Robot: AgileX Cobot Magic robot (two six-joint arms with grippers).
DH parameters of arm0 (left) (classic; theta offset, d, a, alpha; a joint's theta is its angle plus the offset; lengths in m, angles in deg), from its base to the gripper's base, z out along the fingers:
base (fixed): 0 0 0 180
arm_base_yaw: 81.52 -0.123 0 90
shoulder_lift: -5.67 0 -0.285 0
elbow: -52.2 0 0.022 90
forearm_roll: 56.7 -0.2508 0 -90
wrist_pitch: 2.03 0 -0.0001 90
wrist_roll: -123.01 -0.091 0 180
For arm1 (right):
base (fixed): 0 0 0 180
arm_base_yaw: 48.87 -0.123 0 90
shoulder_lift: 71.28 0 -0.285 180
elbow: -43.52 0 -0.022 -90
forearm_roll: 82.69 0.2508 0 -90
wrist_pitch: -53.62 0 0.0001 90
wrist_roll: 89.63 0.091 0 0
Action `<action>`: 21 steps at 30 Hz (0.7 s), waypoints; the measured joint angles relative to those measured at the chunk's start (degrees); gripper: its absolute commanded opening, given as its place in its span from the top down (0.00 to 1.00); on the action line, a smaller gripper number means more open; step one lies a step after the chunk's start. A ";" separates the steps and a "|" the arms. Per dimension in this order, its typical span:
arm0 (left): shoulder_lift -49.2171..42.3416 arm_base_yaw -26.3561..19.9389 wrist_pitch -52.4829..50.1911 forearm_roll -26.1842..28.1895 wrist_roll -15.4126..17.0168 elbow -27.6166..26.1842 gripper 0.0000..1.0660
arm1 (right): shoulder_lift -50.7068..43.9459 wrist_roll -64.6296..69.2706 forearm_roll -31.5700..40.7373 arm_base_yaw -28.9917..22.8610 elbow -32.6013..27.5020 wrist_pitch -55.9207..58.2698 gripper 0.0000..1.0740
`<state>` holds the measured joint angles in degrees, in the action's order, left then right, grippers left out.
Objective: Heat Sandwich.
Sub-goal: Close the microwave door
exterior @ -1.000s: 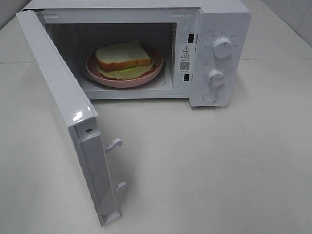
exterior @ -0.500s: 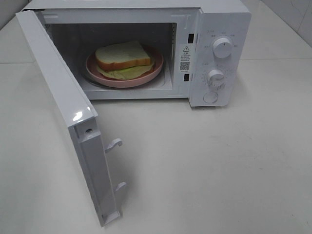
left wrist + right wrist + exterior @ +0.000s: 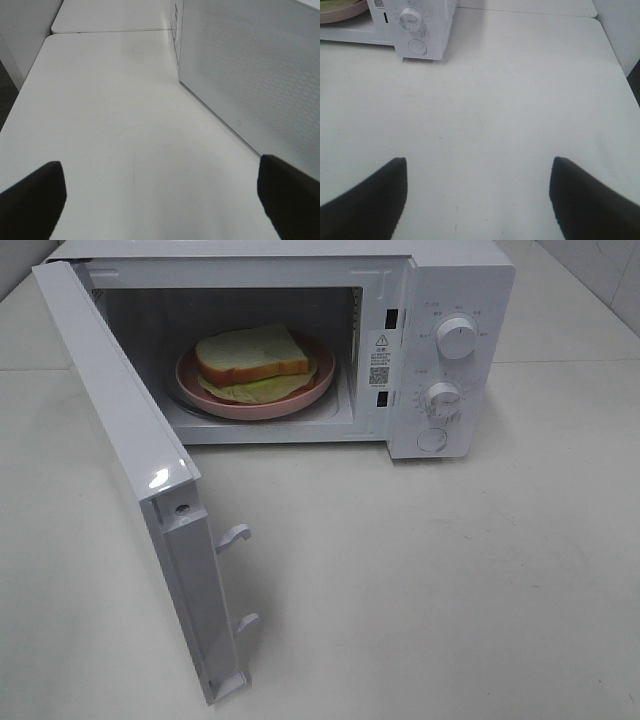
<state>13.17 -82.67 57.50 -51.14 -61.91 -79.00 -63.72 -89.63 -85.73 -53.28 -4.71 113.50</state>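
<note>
The sandwich (image 3: 255, 361), pale bread over a yellowish layer, lies on a round pink plate (image 3: 310, 397) inside the white microwave (image 3: 455, 300). The microwave door (image 3: 130, 460) stands swung wide open toward the front left. Neither arm shows in the exterior high view. In the left wrist view my left gripper (image 3: 160, 200) is open over bare table beside the door's perforated outer face (image 3: 255, 75). In the right wrist view my right gripper (image 3: 477, 195) is open above the table, well back from the microwave's control panel (image 3: 420, 25); the plate's edge (image 3: 340, 10) shows at the corner.
Two knobs (image 3: 456, 337) (image 3: 443, 398) and a round button (image 3: 432, 440) sit on the microwave's right panel. Door latches (image 3: 235, 535) stick out from the door's inner edge. The white table (image 3: 450, 580) stretches in front and to the right.
</note>
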 measured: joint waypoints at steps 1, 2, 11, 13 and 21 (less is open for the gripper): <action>0.00 0.00 0.00 0.00 0.00 0.00 0.08 | 0.00 0.00 0.00 0.00 0.00 0.00 0.29; 0.00 0.00 0.00 0.00 0.00 0.00 0.08 | 0.00 0.00 0.00 0.00 0.00 0.00 0.29; 0.00 0.00 0.00 0.00 0.00 0.00 0.08 | 0.00 0.00 0.00 0.00 0.00 0.00 0.29; 0.00 0.00 0.00 0.00 0.00 0.00 0.08 | 0.00 0.00 0.00 0.00 0.00 0.00 0.29; 1.38 0.00 -0.17 0.00 0.74 -0.40 0.11 | 0.00 0.00 0.00 0.00 0.00 0.00 0.29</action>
<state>14.54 -82.67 57.33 -51.14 -61.17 -79.40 -63.72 -89.63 -85.73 -53.28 -4.71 113.50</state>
